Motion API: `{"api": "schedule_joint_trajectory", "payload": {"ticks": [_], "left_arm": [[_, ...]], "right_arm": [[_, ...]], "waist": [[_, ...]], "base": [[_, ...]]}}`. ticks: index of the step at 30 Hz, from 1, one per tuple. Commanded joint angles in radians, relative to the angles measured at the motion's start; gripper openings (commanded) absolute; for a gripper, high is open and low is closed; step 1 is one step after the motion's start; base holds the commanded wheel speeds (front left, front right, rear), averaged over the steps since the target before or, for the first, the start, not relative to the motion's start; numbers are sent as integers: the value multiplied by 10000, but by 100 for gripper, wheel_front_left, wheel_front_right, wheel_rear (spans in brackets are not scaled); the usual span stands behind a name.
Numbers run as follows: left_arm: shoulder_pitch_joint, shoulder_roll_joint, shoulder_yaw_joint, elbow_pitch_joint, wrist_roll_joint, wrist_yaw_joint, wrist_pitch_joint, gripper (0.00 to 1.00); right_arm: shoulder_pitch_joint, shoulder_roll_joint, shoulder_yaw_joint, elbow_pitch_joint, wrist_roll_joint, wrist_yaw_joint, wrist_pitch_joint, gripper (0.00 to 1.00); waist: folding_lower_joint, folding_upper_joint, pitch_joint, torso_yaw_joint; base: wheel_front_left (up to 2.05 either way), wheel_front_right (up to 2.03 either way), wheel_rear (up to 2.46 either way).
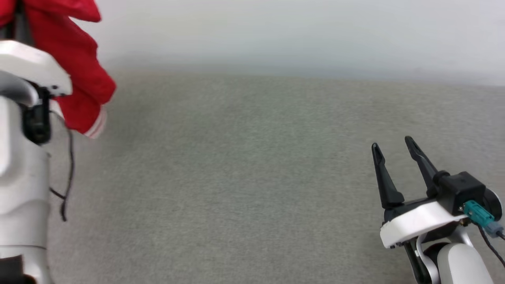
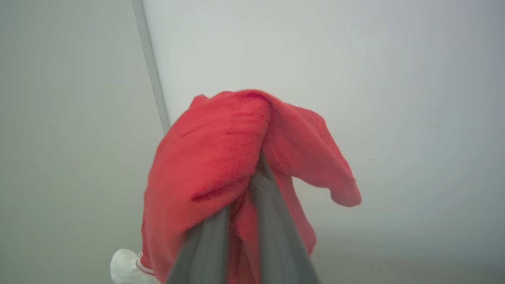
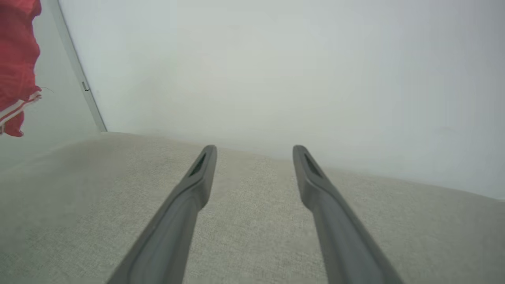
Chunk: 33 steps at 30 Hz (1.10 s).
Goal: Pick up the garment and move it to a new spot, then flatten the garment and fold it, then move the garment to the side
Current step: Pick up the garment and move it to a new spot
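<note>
At the far left of the head view, raised high: the left gripper [image 2: 251,185], closed narrow on the garment [image 1: 79,79]. In the left wrist view the two fingers converge into a bunch of red cloth [image 2: 213,157], and their tips are buried in the fold. The grip is on a wad, not on an edge or a seam.

Garment position: it hangs in the air from the left gripper, over the left margin of the grey fabric-covered worktop [image 1: 236,177]. The right wrist view shows its lower end [image 3: 15,59] with wall behind it and no contact with the surface.

Orientation: the long axis is roughly vertical, with the mass gathered at the top. A white sleeve cuff with striped trim [image 1: 96,124] is the lowest part seen in the head view and points down. Collar, hem and chest print cannot be made out.

Right gripper [image 1: 391,144]: jaws wide, holding nothing, low over the near right of the worktop, fingers pointing away from the robot [image 3: 255,149].

Key relation: the garment lies up and well to the left of the right gripper, with bare worktop between them. Only the left arm is in reach of it.

Judgement: the carry to a new spot is under way. The set-down would go rightward and down. The bunched hold will likely leave a heap that needs spreading by both arms.
</note>
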Motion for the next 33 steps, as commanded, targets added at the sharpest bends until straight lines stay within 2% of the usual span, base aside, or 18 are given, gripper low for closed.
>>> {"api": "schedule_joint_trajectory", "payload": {"ticks": [1, 3, 9, 15, 21, 27, 28, 29, 30, 31, 33], "left_arm": [[206, -425, -175, -187, -54, -13, -252, 0], [302, -550, -253, -252, -46, -23, -316, 0], [984, -1788, -946, -771, -262, -294, -495, 0], [2055, -3028, -2375, -1238, -156, -704, -582, 0], [3851, -3535, -3821, -1238, -376, -891, -967, 0], [5711, -3656, -5277, -1149, -728, -964, -809, 0], [5897, -3674, -5485, -1177, -744, -970, -774, 16], [5995, -3677, -5608, -1222, -788, -967, -787, 42], [6139, -3684, -5732, -1222, -871, -960, -757, 75], [6217, -3686, -5836, -1250, -834, -962, -805, 100], [6321, -3693, -5939, -1389, -786, -921, -992, 100]], "right_arm": [[219, 5, -40, -44, 50, -7, 48, 100], [272, 7, 1, -61, 60, -7, 72, 100], [530, 8, -84, -241, 72, -7, 249, 100], [764, 11, -242, -441, 94, -5, 410, 100], [827, 11, -126, -420, 263, -5, 369, 100], [943, 11, -156, -342, 321, -5, 344, 100], [926, 10, -173, -337, 326, -5, 339, 100], [894, 10, -175, -327, 341, -7, 332, 100], [881, 10, -175, -314, 366, -5, 321, 100], [850, 10, -139, -283, 376, -5, 320, 100], [802, 8, -105, -237, 393, -7, 309, 100]], "waist": [[2, 0, -469, -682], [2, 0, -534, -880], [2, 0, -699, -1960], [2, 0, -560, -2704], [2, 0, -332, -3123], [2, 0, -256, -2945], [2, 0, -241, -2870], [2, 0, -238, -2791], [2, 0, -252, -2706], [2, 0, -273, -2640], [2, 0, -346, -2485]], "base": [[0, 0, 0], [0, 0, 0], [0, 0, 0], [0, 0, 0], [0, 0, 0], [0, 0, 0], [0, 0, 0], [0, 0, 0], [0, 0, 0], [0, 0, 0], [0, 0, 0]]}}
